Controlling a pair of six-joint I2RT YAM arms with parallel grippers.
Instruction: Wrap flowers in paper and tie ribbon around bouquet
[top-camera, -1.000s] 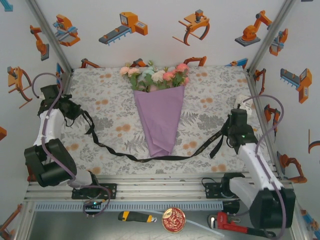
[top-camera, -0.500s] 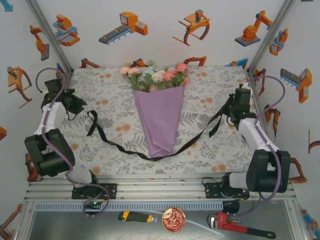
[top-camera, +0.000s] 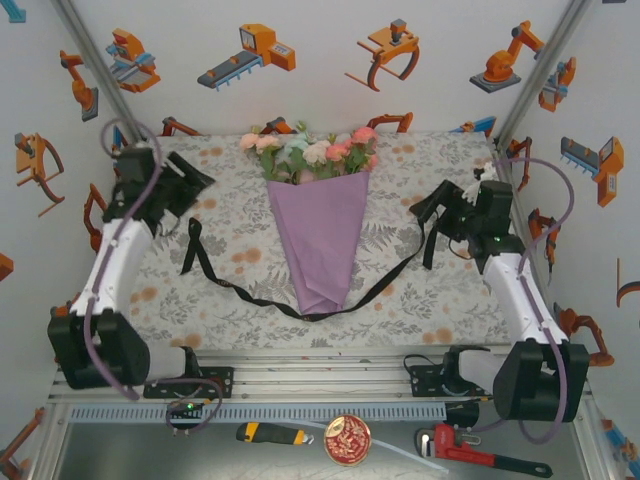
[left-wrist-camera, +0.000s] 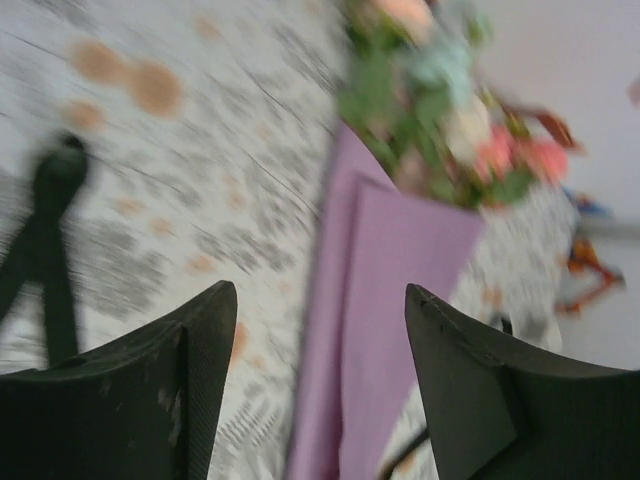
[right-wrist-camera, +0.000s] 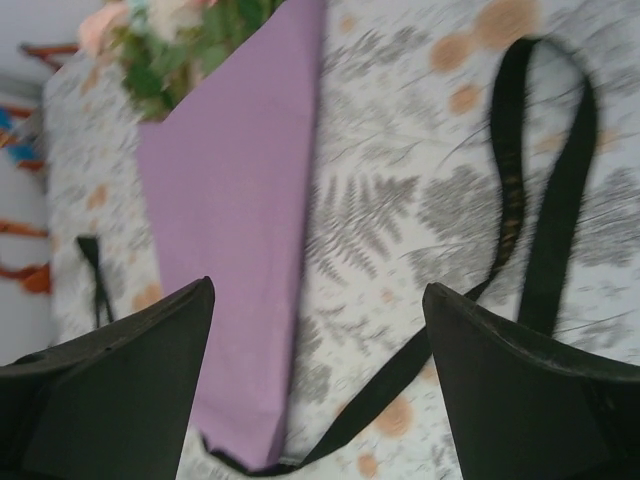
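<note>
White left arm, right arm, flanking bouquet

No legible text, labels or numbers

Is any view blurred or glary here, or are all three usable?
Top external: sharp, evenly lit, no glare. Left wrist: heavy motion smear over the flowers, paper and cloth; only its fingers are crisp. Right wrist: milder blur, ribbon and paper edges soft but readable.

Probably a lab — aluminium-framed booth, wrench.
</note>
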